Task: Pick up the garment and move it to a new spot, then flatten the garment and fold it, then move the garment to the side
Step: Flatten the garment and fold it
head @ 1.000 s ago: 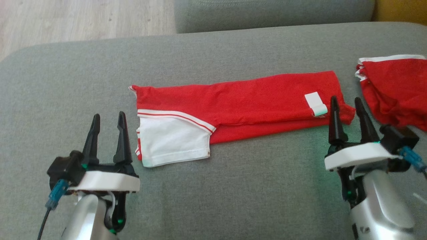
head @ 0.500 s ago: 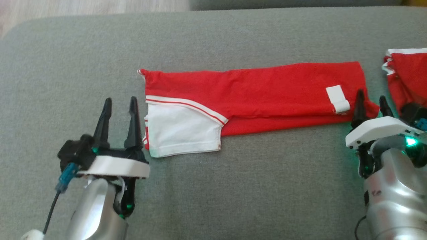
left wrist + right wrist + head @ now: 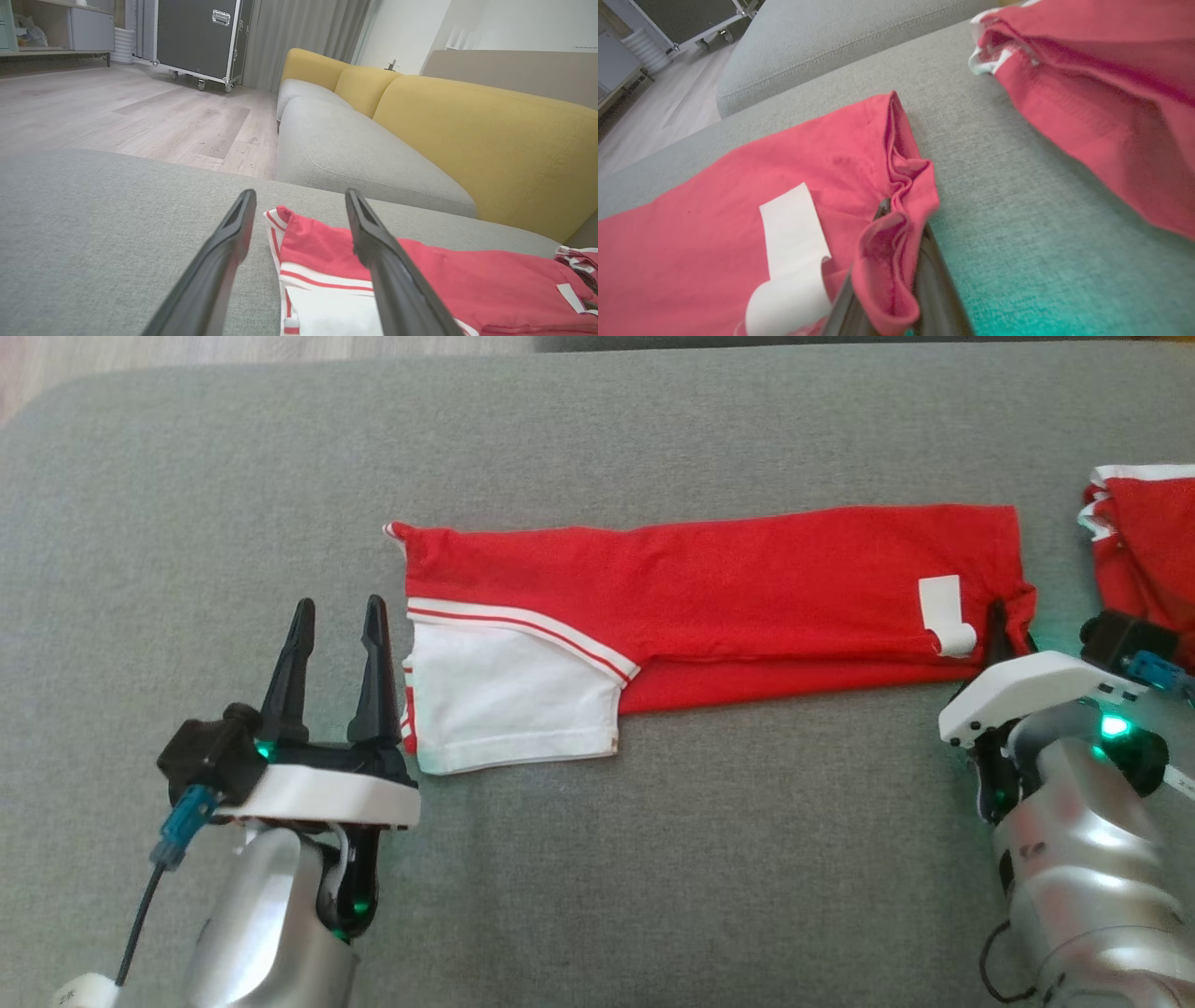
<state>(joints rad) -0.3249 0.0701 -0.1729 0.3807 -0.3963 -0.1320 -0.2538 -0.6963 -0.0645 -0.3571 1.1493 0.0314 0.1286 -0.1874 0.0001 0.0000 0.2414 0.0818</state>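
I have the garment [image 3: 709, 588] lying as a long strip, left to right across the grey cushion [image 3: 653, 859], its right near corner pinched in my closed right end effector [image 3: 1008, 627], while my left end effector [image 3: 339, 607] stands open just beside its white left end.

The grey cushion [image 3: 653, 859] bears a folded red garment [image 3: 709, 588] reaching from the left gripper [image 3: 339, 607] to the right gripper [image 3: 1004, 625], with a second red garment [image 3: 1148, 551] just beyond the latter.
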